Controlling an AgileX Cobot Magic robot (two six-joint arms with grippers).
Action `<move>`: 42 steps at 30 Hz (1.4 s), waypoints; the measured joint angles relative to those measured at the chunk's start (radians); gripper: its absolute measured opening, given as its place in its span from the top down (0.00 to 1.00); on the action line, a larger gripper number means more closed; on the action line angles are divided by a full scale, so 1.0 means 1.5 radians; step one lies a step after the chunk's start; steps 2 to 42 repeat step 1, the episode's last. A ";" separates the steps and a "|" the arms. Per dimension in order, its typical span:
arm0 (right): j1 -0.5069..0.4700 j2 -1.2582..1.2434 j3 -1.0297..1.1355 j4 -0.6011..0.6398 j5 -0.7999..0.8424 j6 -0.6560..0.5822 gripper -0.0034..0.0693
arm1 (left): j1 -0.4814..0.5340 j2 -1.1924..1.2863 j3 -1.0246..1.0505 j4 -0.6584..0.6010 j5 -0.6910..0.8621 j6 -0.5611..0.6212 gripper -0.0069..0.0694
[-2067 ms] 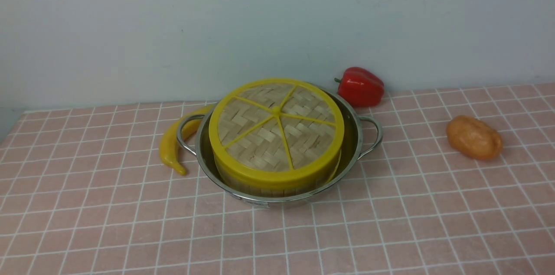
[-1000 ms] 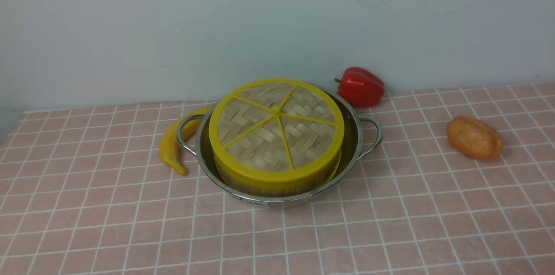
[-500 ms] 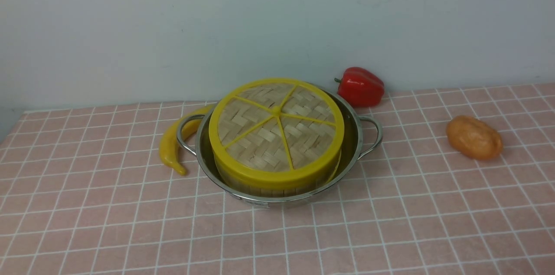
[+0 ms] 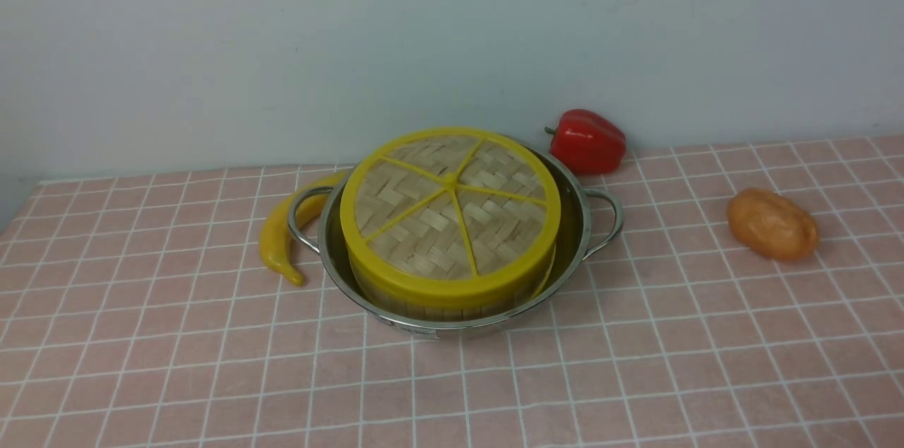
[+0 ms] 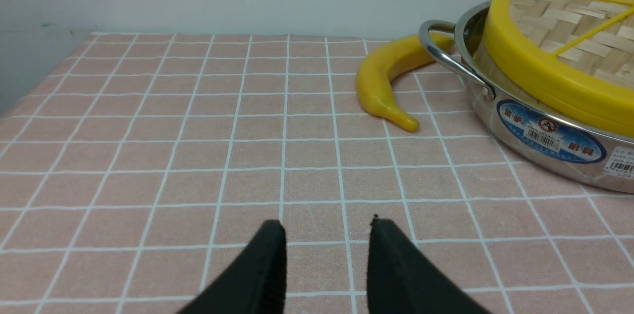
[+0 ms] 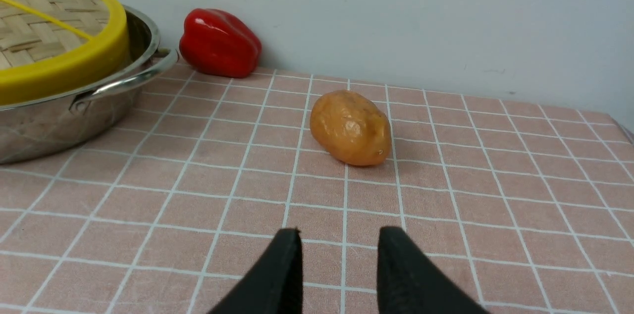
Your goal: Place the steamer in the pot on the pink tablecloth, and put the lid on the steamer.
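On the pink tablecloth covering the tabletop, a yellow banana is lying at the left, curling against the left loop handle of the pot. The pot is sitting at the middle of the cloth, and the steamer is resting inside it, only its bamboo side showing under the lid. The lid is sitting flat on top of the steamer, its woven face and yellow spokes facing up. Behind the pot's right handle, a red pepper is lying by the wall, and a brown potato is resting well apart to the right. The left gripper is hovering over bare cloth near the banana, its fingers standing apart and holding nothing; the right gripper is doing likewise near the potato.
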 joint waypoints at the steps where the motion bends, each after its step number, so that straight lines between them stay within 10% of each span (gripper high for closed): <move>1: 0.000 0.000 0.000 0.000 0.000 0.001 0.62 | 0.000 0.000 0.000 0.000 0.000 0.000 0.60; 42: 0.000 0.000 0.000 0.000 0.000 0.001 0.62 | 0.000 0.000 0.000 0.000 0.000 0.000 0.60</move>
